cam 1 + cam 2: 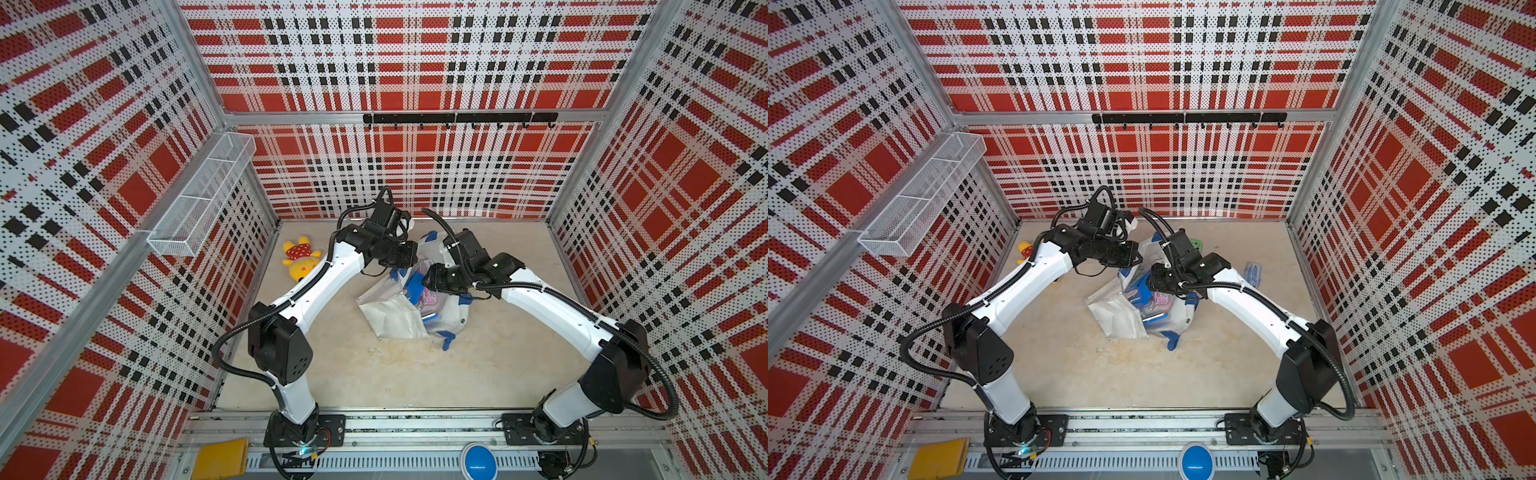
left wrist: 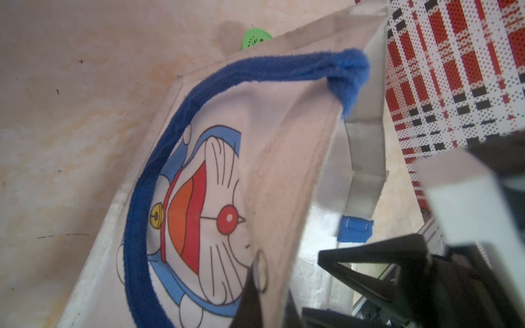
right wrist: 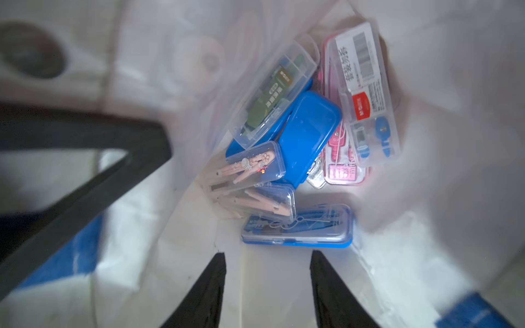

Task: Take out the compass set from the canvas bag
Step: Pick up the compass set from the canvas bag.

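The white canvas bag [image 1: 390, 311] [image 1: 1117, 316] lies in the middle of the table with its mouth held up. My left gripper [image 2: 268, 284] is shut on the bag's rim beside the cat print [image 2: 199, 213]; in both top views it [image 1: 405, 226] is at the bag's far side. Several plastic cases lie on the bag's floor. The nearest is a compass set [image 3: 297, 224] in a clear-lidded blue case. My right gripper [image 3: 268, 254] is inside the bag, open, its fingertips still well above that case with only fabric between them. In a top view it [image 1: 430, 280] reaches into the bag's mouth.
A yellow plush toy [image 1: 300, 257] lies at the table's far left. A green object [image 1: 1196, 242] sits behind the bag. A clear blue case [image 1: 1252, 272] lies on the table beside the right arm. A wire basket [image 1: 203, 195] hangs on the left wall.
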Motion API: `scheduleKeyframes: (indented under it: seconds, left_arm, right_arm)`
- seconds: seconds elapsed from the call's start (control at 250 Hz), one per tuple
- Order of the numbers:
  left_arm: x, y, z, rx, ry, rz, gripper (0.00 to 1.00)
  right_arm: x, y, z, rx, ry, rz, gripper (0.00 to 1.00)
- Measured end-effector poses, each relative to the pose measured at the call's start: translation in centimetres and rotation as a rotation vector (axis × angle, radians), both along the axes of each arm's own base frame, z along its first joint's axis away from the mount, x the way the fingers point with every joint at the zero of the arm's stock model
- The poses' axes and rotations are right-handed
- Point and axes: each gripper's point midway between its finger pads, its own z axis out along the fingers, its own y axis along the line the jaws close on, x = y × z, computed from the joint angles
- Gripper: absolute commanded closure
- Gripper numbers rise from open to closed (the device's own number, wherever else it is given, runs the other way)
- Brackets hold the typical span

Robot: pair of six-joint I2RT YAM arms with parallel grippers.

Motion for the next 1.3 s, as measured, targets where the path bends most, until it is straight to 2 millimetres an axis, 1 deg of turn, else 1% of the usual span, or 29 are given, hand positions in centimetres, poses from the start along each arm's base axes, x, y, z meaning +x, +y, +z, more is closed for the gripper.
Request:
scheduleKeyframes:
  seconds: [0.1, 0.148, 0.264, 0.372, 0.6, 0.708, 0.84, 0.932, 1.012, 1.056, 1.144, 1.22, 1.3]
  left_arm:
    - [-0.4, -0.8, 0.2, 0.017, -0.038, -0.038, 1.0]
    - [-0.5, -1.2, 0.3, 0.02, -0.054, -0.052, 1.0]
    - [-0.6, -1.8, 0.8, 0.016, -0.088, -0.07, 1.0]
    - [-0.7, -2.0, 0.8, 0.018, -0.106, -0.071, 1.0]
    - [-0.7, -2.5, 0.6, 0.027, -0.122, -0.067, 1.0]
    - [-0.8, -2.6, 0.5, 0.03, -0.126, -0.068, 1.0]
    - [-0.9, -2.8, 0.5, 0.031, -0.127, -0.068, 1.0]
    - [-0.9, -2.9, 0.4, 0.032, -0.128, -0.069, 1.0]
    - [-1.1, -3.0, 0.4, 0.032, -0.127, -0.073, 1.0]
    - [-1.1, -3.1, 0.3, 0.032, -0.126, -0.073, 1.0]
    - [-1.1, -3.1, 0.2, 0.032, -0.123, -0.07, 1.0]
    - [-1.1, -3.0, 0.1, 0.031, -0.123, -0.067, 1.0]
    - [-1.1, -3.0, 0.0, 0.032, -0.121, -0.064, 1.0]
  right_arm:
    - [0.3, 0.4, -2.1, 0.014, 0.069, -0.06, 0.34]
    - [0.6, 0.5, -2.9, 0.018, 0.091, -0.087, 0.33]
    - [1.4, 1.0, -4.1, 0.046, 0.13, -0.161, 0.3]
    - [2.0, 1.2, -5.2, 0.081, 0.154, -0.23, 0.29]
    - [1.7, 0.4, -8.9, 0.078, 0.231, -0.346, 0.22]
    - [2.1, 0.4, -10.1, 0.079, 0.248, -0.377, 0.19]
    - [2.8, 0.5, -11.4, 0.103, 0.254, -0.413, 0.19]
    - [3.3, 0.6, -11.8, 0.144, 0.251, -0.439, 0.19]
    - [3.8, 0.7, -11.8, 0.176, 0.244, -0.456, 0.2]
    - [4.2, 0.9, -11.8, 0.192, 0.237, -0.463, 0.22]
    - [5.2, 1.4, -11.7, 0.239, 0.215, -0.473, 0.29]
    - [6.1, 2.1, -11.8, 0.281, 0.191, -0.473, 0.38]
    - [6.5, 2.3, -11.9, 0.299, 0.18, -0.47, 0.46]
